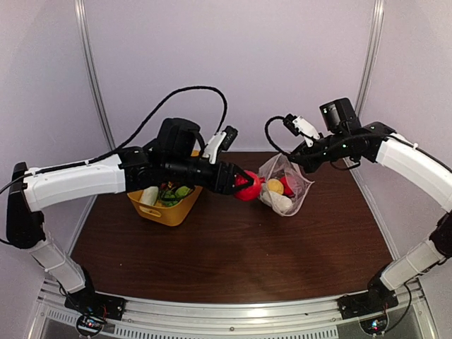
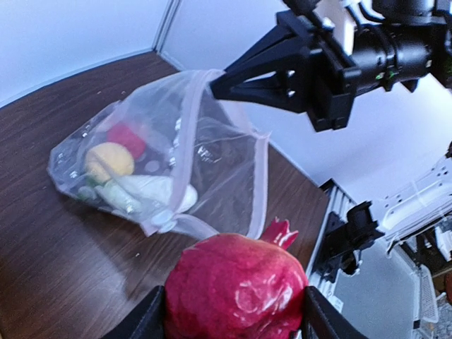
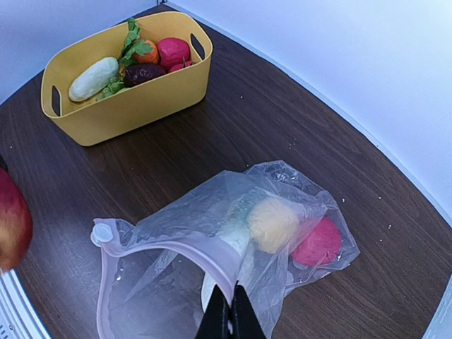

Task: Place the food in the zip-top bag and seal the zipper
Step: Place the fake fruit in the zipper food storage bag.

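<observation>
My left gripper (image 1: 244, 185) (image 2: 235, 318) is shut on a red pomegranate (image 2: 236, 286) (image 1: 247, 187), held in the air just in front of the zip-top bag's open mouth. The clear bag (image 1: 284, 185) (image 2: 169, 155) (image 3: 233, 233) hangs from my right gripper with a yellow fruit (image 3: 272, 222), a red one (image 3: 318, 242) and a white one (image 2: 152, 191) inside. My right gripper (image 1: 300, 157) (image 3: 230, 319) is shut on the bag's upper zipper edge (image 3: 191, 251), lifting the mouth open. More food fills the yellow tub.
The yellow tub (image 1: 168, 212) (image 3: 141, 106) stands at the back left of the brown table (image 1: 233, 254), holding a white cucumber (image 3: 94, 78), a carrot, a pink fruit and a dark purple one. White walls close in the back and sides.
</observation>
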Motion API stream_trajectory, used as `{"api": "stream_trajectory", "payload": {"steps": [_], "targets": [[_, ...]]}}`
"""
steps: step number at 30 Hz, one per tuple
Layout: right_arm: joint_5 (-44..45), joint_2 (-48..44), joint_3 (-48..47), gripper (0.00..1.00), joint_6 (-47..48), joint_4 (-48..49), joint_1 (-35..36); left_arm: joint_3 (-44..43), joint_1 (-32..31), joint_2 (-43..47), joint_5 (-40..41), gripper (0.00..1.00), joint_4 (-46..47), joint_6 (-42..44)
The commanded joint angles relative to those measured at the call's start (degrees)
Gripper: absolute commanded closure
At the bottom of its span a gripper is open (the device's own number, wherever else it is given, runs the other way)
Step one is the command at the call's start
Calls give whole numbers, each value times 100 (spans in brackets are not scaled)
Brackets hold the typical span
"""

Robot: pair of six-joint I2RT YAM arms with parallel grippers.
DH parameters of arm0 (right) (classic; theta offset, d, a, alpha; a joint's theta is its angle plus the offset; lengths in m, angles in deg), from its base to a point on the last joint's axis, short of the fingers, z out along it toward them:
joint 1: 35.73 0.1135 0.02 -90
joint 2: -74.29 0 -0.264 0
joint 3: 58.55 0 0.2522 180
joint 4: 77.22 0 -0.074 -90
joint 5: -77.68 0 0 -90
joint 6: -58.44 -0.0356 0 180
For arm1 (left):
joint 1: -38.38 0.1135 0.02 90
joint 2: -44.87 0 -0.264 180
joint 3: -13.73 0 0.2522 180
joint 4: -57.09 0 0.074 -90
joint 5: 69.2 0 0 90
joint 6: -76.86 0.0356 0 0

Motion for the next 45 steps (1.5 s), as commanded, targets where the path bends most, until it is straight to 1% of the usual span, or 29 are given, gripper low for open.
{"api": "stream_trajectory", "payload": {"steps": [1, 8, 15, 18, 20, 23, 27, 30, 35, 40, 42, 45], "targets": [[-299, 252, -367, 100, -342, -269, -17, 113, -125, -238, -572, 68, 2079, -872], [-506, 481, -613, 100, -661, -290, -9, -406, -299, -1041, -695, 69, 2526, -1278], [-597, 454, -905, 100, -709, -478, -17, -507, -307, -1392, -94, 71, 2746, -1797], [-639, 426, -938, 100, -743, -539, -16, -741, -307, -1535, 448, 73, 2347, -1835], [-707, 405, -934, 100, -761, -552, -18, -773, -305, -1625, 775, 73, 2294, -1914], [-756, 373, -950, 100, -748, -586, -19, -861, -300, -1812, 950, 73, 2322, -1963], [-782, 357, -1085, 100, -736, -703, -21, -1175, -297, -2014, 1368, 73, 1847, -1987], [-838, 280, -1080, 100, -739, -694, -23, -1272, -298, -2164, 1380, 71, 1862, -1919], [-1026, 258, -1031, 100, -766, -649, -18, -1788, -298, -2575, 1818, 71, 1268, -1876], [-1191, 286, -1048, 100, -805, -648, -18, -2226, -293, -2956, 2026, 68, 1040, -1961], [-1215, 280, -1047, 100, -805, -641, -18, -2340, -291, -3073, 2048, 68, 1081, -1963], [-1248, 281, -1009, 100, -805, -627, -16, -2569, -298, -3250, 1848, 63, 1154, -1874]]}}
